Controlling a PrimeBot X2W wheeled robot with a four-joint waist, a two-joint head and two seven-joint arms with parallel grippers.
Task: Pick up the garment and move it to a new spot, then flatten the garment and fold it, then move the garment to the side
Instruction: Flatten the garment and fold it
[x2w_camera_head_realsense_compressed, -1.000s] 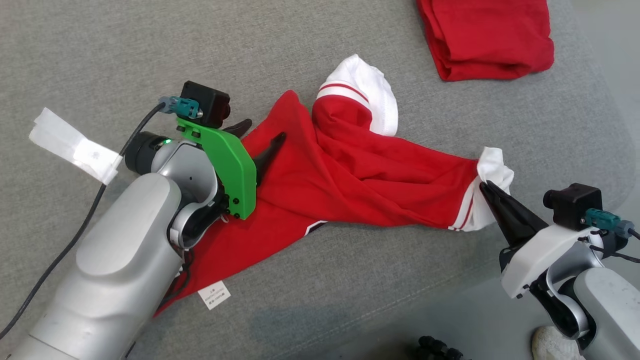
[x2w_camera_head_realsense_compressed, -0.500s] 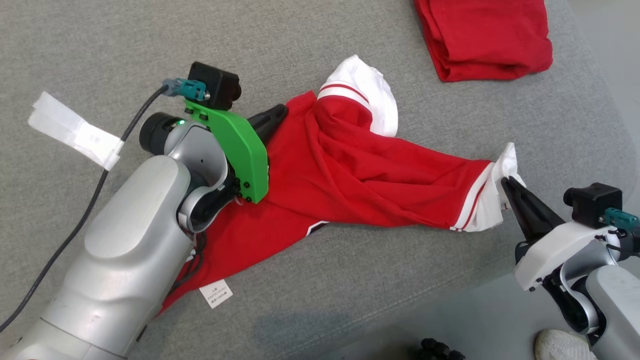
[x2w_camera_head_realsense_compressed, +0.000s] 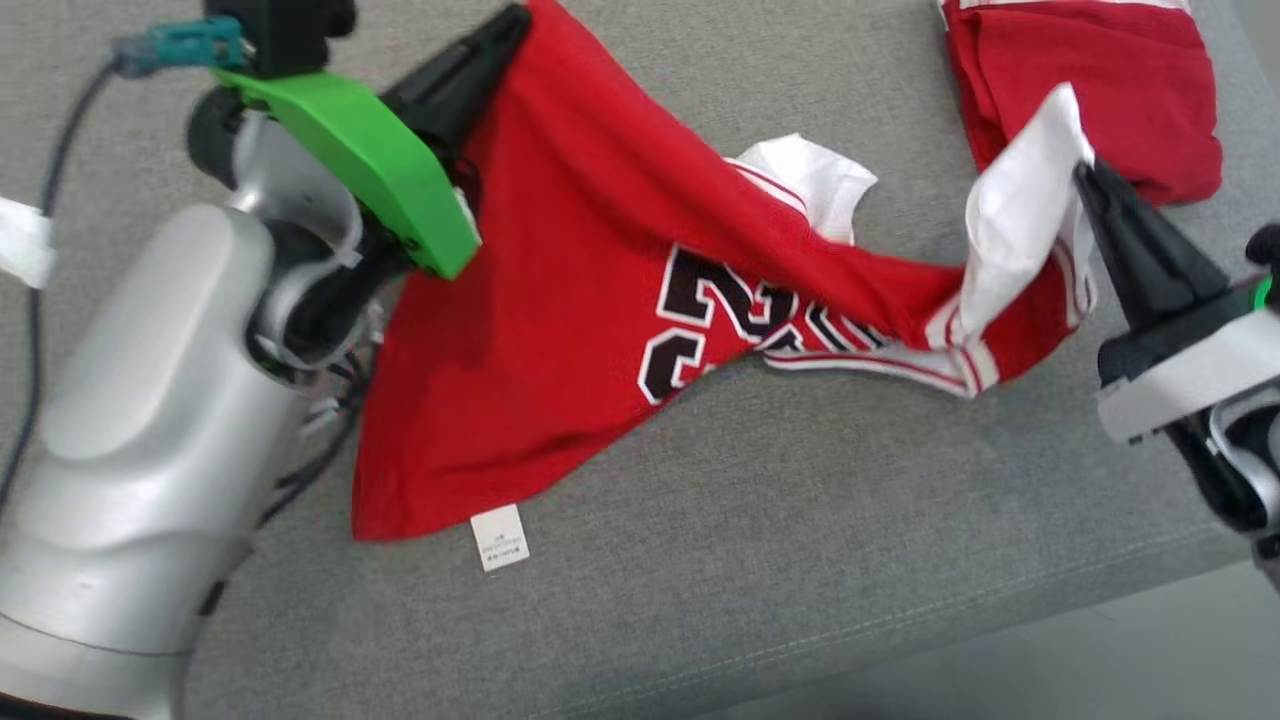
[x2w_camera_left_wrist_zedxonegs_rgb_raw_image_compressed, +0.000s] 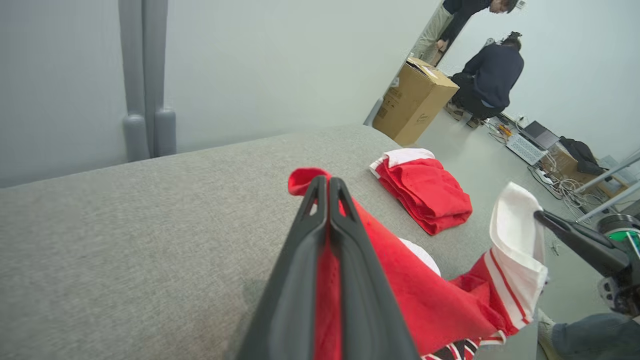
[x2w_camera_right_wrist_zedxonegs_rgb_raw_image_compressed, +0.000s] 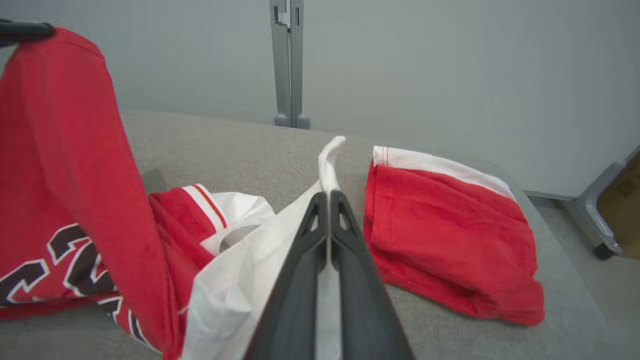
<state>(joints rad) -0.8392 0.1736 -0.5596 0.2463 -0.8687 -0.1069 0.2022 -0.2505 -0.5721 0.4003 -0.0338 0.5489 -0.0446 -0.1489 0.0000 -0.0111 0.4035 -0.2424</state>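
A red garment with black numbers and white trim hangs lifted above the grey cushion, stretched between both grippers. My left gripper at the upper left is shut on its red corner, seen pinched between the dark fingers in the left wrist view. My right gripper at the right is shut on its white trimmed end, and the right wrist view shows the white cloth held in the fingers. A white label dangles from the lower hem.
A second folded red garment lies at the back right of the cushion, also in the wrist views. White tape sits at the far left. Beyond the cushion stand a cardboard box and people.
Both grippers have raised the garment off the cushion and spread it, so its numbered front now shows. The head camera has shifted too.
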